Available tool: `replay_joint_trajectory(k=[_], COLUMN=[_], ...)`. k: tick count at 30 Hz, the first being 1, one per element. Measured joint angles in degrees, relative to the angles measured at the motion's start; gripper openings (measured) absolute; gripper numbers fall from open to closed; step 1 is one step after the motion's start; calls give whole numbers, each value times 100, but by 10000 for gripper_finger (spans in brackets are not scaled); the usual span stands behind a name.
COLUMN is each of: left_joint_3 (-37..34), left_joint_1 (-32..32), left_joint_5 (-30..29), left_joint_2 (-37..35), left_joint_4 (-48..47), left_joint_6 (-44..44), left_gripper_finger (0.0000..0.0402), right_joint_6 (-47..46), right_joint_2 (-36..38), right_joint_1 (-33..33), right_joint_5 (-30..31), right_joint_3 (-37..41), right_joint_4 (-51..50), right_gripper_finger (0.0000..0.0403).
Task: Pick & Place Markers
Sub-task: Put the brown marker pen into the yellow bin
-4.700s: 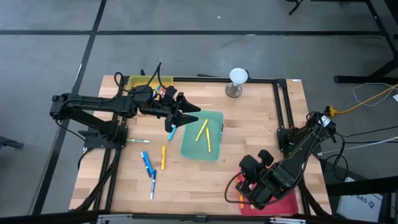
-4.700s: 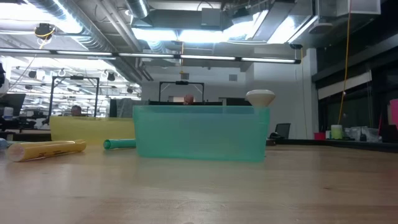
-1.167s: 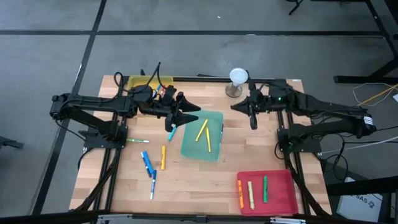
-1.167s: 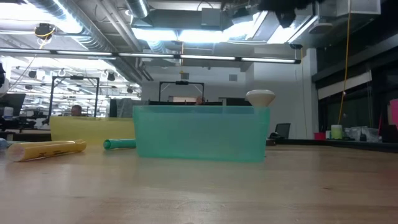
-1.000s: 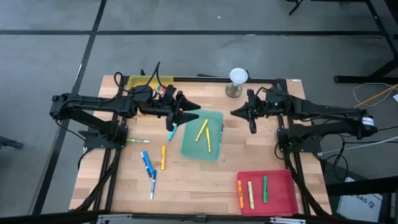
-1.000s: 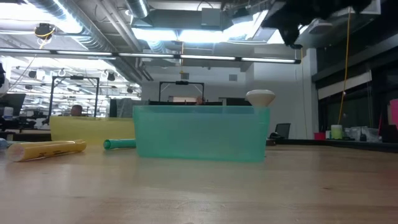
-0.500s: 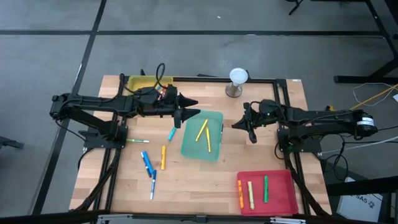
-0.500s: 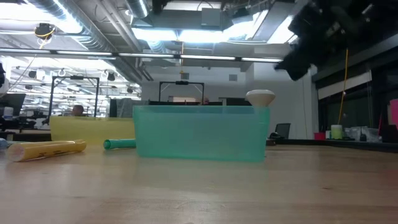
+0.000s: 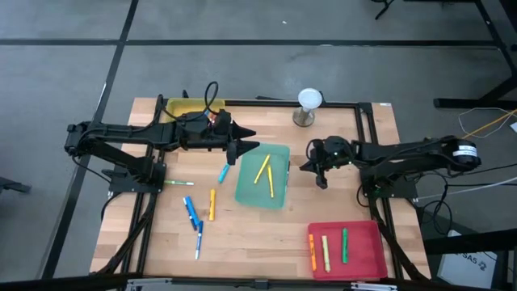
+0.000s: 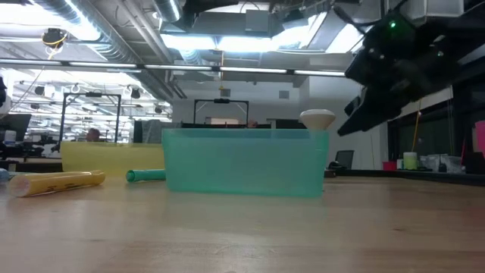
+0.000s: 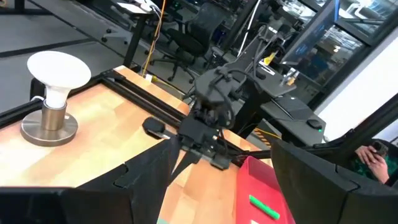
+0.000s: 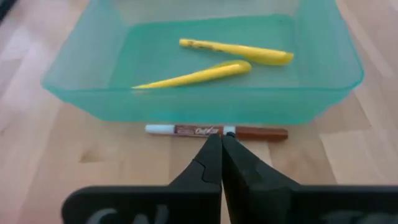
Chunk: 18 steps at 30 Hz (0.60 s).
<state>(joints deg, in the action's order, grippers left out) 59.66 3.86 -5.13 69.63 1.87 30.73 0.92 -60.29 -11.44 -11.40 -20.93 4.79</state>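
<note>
Three markers point(image 9: 327, 250) sorted in the red tray point(image 9: 363, 260), two in the teal tray point(image 9: 279, 153).
Several lie loose; left gripper point(image 9: 245, 148) hovers spread, empty; right gripper point(image 9: 318, 173), pinched shut, empty, nears brown marker point(image 12: 217, 131).

text: none legible | marker point(image 12: 216, 131): printed label on barrel, too blurred to read

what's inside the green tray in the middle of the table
Two yellow markers lie in the green tray, angled toward each other, nothing else. From table height its wall hides them. A brown marker lies outside against it.
</note>
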Motion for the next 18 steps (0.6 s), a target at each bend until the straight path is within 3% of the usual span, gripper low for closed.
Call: replay_joint_trajectory(k=[18], left_joint_3=[0], left_joint_1=[0], left_joint_5=[19], left_joint_2=[0], left_joint_4=[9], left_joint_6=[154], left_gripper_finger=[267], right_joint_6=[97], right_joint_2=[-1942], right_joint_1=[-2], right_joint_5=[182], right_joint_3=[0], right_joint_4=[1638], right_gripper_finger=[0])
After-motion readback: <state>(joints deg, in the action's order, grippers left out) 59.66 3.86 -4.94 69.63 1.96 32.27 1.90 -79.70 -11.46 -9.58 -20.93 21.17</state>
